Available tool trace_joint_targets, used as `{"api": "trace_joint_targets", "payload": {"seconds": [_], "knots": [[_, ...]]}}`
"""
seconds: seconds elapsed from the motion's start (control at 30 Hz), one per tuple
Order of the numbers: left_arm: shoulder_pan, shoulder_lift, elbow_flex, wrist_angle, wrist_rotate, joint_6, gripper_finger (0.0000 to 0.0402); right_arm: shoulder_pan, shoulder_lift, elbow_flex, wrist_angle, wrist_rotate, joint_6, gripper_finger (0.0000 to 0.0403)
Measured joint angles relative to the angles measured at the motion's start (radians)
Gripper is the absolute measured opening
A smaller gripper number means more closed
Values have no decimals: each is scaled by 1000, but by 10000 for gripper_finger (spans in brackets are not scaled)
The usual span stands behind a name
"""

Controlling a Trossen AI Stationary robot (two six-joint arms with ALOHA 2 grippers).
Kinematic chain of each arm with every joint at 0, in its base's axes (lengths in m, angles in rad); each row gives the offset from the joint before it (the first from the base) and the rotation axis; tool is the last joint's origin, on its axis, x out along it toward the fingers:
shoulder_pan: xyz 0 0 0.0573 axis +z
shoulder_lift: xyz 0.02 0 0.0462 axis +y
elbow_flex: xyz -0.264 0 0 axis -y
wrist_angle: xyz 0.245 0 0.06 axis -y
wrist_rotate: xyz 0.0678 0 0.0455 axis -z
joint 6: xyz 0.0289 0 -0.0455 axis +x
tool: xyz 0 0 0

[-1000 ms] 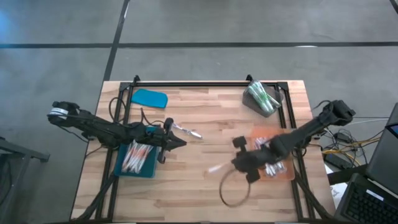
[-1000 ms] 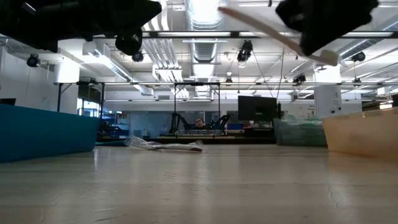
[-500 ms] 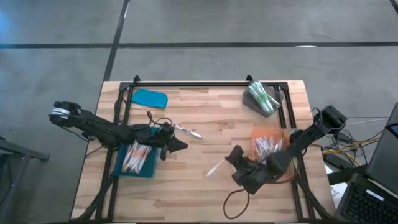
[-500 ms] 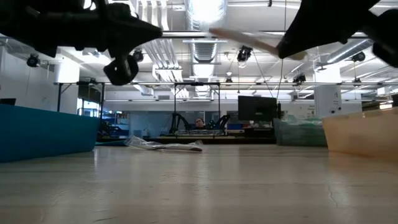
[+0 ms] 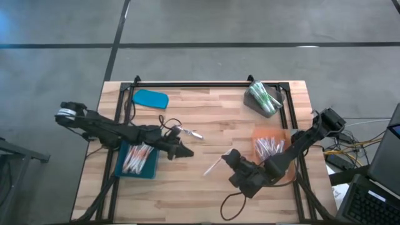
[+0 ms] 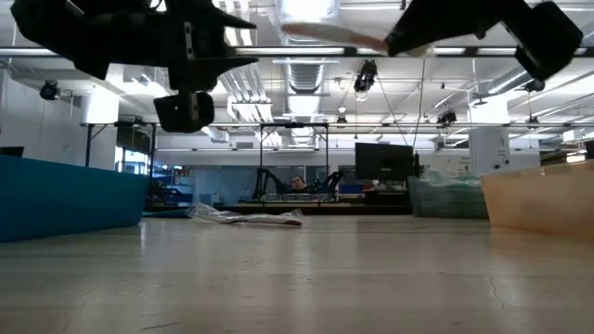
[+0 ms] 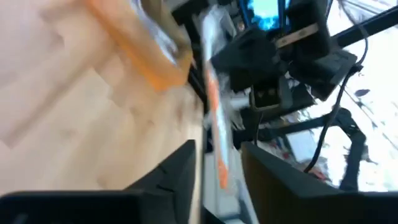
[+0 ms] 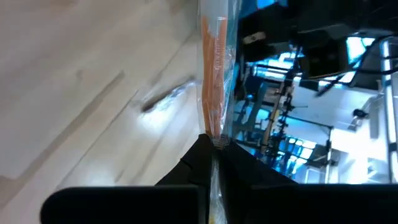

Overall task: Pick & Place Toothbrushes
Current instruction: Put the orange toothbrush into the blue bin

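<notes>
My right gripper hangs over the table's middle, shut on a toothbrush with an orange-red handle in a clear wrapper. My left gripper stands open just left of it, level and pointing at it. In the left wrist view the toothbrush shows in line with the gap between my left fingers; the high view shows a space between them. More toothbrushes lie in the blue tray, the orange tray and the grey container. One toothbrush lies loose on the wood. My right gripper pinches one end of the toothbrush between its two shut fingers. The stick runs on ahead of the fingertips, along the fingers, toward the table's left and near side. It is lifted clear of the table, close to level in the low view.
A blue lid lies at the far left of the table. Black frame bars run along the far edge and both sides. A black cable loop hangs below my right arm near the front edge. Bare wood lies between the two trays.
My right gripper has moved toward the table's left and rolled about its own line; its toothbrush, slanting down before, now lies nearly level and still clear of the table. My left gripper has moved a little toward the right and near side and has rolled too.
</notes>
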Motion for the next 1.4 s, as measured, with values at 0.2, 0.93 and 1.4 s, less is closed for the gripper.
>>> {"api": "trace_joint_targets", "payload": {"seconds": [0.2, 0.93, 1.4], "knots": [[-2, 73, 73, -1, 118, -98, 171, -1, 5, 58, 7, 25, -80, 10], [-5, 358, 388, -4, 375, -109, 167, -5, 5, 81, 25, 27, -139, 11], [-5, 388, 420, -49, 402, -111, 61, -9, 5, 75, 47, 33, -140, 7]]}}
